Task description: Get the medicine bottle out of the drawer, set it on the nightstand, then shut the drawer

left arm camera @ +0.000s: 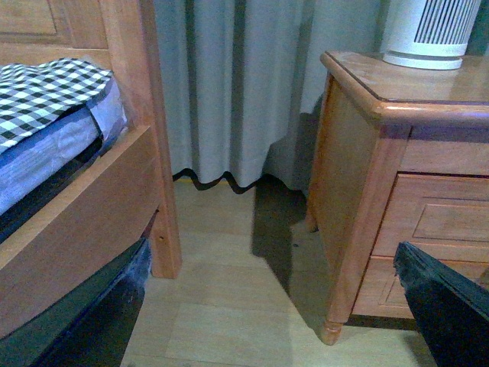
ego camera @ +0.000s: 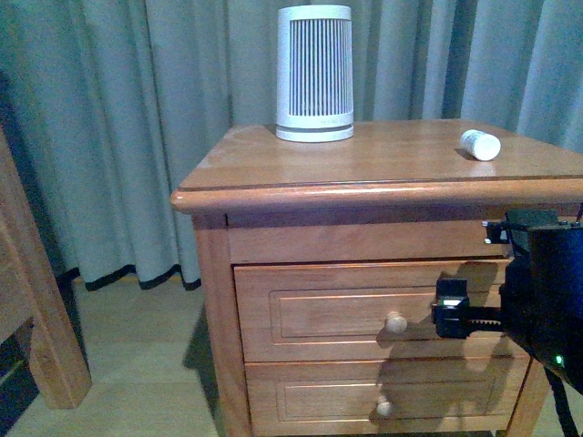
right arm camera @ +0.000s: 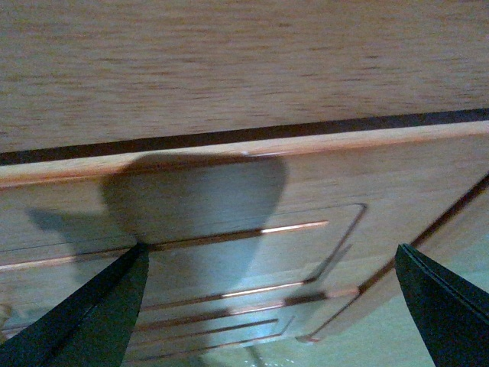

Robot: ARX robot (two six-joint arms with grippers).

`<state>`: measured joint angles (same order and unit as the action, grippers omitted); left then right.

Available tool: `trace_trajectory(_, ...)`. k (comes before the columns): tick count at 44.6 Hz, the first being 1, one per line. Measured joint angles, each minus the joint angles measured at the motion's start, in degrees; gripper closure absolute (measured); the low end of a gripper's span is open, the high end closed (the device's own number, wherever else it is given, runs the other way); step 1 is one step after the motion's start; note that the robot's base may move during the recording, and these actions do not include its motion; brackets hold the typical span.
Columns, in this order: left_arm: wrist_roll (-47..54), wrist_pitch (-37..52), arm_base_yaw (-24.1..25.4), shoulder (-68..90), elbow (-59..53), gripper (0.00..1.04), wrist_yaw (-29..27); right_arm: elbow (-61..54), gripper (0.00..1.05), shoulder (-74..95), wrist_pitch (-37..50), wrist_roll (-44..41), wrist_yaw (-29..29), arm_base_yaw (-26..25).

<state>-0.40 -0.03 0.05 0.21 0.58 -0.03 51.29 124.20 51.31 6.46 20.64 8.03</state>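
Note:
The medicine bottle [ego camera: 480,144], small and white, lies on its side on the right of the nightstand [ego camera: 364,196] top. The upper drawer [ego camera: 346,314] looks pushed in, its round knob [ego camera: 395,321] showing. My right gripper [ego camera: 472,273] is open and empty, close in front of the drawer's right half, right of the knob. In the right wrist view its fingers [right arm camera: 84,321] frame the drawer's recessed panel [right arm camera: 229,199]. My left gripper [left arm camera: 260,321] is open and empty, held high, facing the gap between bed and nightstand [left arm camera: 359,153]; it is out of the front view.
A large ribbed white device [ego camera: 314,73] stands at the back of the nightstand top. The lower drawer [ego camera: 364,396] is shut. A wooden bed frame [left arm camera: 84,222] with checked bedding [left arm camera: 46,84] stands left. Grey curtains [ego camera: 137,137] hang behind. Pale floor [left arm camera: 229,290] lies between.

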Motion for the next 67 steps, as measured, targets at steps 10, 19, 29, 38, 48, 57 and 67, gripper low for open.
trace_trajectory(10,0.0,0.0,0.0,0.0,0.0,0.07,0.0,-13.2,0.07,-12.15,0.33,1.44,2.71,1.53)
trace_trajectory(19,0.0,0.0,0.0,0.0,0.0,0.07,0.0,-31.43,0.07,-35.15,-7.32,1.38,3.02,1.95)
trace_trajectory(29,0.0,0.0,0.0,0.0,0.0,0.07,0.02,-40.09,0.07,-74.53,-33.53,-0.92,-1.14,-5.31)
trace_trajectory(38,0.0,0.0,0.0,0.0,0.0,0.07,0.02,-39.87,0.07,-104.65,-53.24,-3.5,-7.26,-11.19)
trace_trajectory(48,0.0,0.0,0.0,0.0,0.0,0.07,0.02,-41.33,0.07,-115.19,-59.01,-2.64,-4.83,-8.96)
trace_trajectory(57,0.0,0.0,0.0,0.0,0.0,0.07,0.02,-41.7,0.07,-115.32,-59.25,0.13,-2.51,-6.16)
trace_trajectory(67,0.0,0.0,0.0,0.0,0.0,0.07,0.0,-42.45,0.11,-116.26,-56.96,-0.44,-7.26,-6.49)
